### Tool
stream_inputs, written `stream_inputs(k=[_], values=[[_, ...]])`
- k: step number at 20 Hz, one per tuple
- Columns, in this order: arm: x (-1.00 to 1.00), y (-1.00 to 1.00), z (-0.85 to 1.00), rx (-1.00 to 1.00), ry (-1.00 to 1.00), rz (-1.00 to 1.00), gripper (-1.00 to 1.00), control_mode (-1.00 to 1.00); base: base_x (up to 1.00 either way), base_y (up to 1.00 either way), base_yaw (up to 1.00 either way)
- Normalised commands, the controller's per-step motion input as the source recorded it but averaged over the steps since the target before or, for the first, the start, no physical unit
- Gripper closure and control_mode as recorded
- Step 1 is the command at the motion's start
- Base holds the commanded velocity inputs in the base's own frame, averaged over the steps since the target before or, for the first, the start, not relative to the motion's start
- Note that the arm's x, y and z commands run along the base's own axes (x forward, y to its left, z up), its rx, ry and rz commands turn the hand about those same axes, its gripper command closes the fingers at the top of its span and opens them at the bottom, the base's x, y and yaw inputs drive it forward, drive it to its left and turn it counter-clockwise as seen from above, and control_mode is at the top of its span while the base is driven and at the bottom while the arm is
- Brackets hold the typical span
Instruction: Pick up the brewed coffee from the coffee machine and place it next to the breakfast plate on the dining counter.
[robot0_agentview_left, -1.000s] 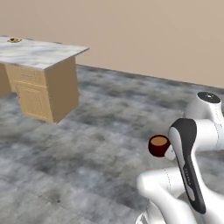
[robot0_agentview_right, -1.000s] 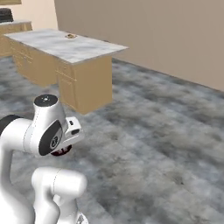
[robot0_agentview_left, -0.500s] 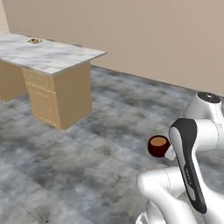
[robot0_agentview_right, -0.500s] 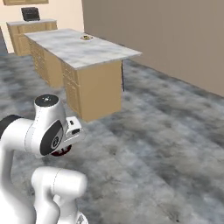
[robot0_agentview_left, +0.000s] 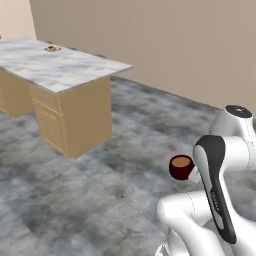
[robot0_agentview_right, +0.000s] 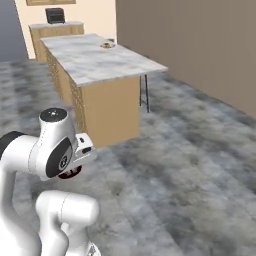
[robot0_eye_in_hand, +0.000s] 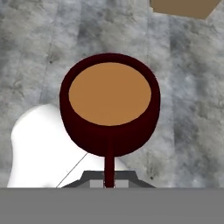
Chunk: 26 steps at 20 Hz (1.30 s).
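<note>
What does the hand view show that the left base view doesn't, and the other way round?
Hand view alone: the mug's full round opening from above, filled with light brown coffee, and its thin handle running down to the gripper, which is shut on it.

Left base view alone: the marble counter top, a small plate far back on it, and the beige wall.

Both: the dark red mug and the grey mottled floor.
</note>
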Motion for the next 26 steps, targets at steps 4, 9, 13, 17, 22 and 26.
stream_inputs(k=[4, 9, 13, 17, 22, 26], values=[[0.00, 0.00, 0.00, 0.00, 0.00, 0.00, 1.00, 1.00, 1.00, -0.63, 0.28], [0.00, 0.00, 0.00, 0.00, 0.00, 0.00, 1.00, 1.00, 1.00, -0.67, 0.29], [0.00, 0.00, 0.00, 0.00, 0.00, 0.00, 1.00, 1.00, 1.00, -0.69, 0.28], [0.00, 0.00, 0.00, 0.00, 0.00, 0.00, 1.00, 1.00, 1.00, -0.78, 0.28], [0.00, 0.00, 0.00, 0.00, 0.00, 0.00, 1.00, 1.00, 1.00, -0.83, 0.27], [0.00, 0.00, 0.00, 0.00, 0.00, 0.00, 1.00, 1.00, 1.00, -0.85, 0.27]])
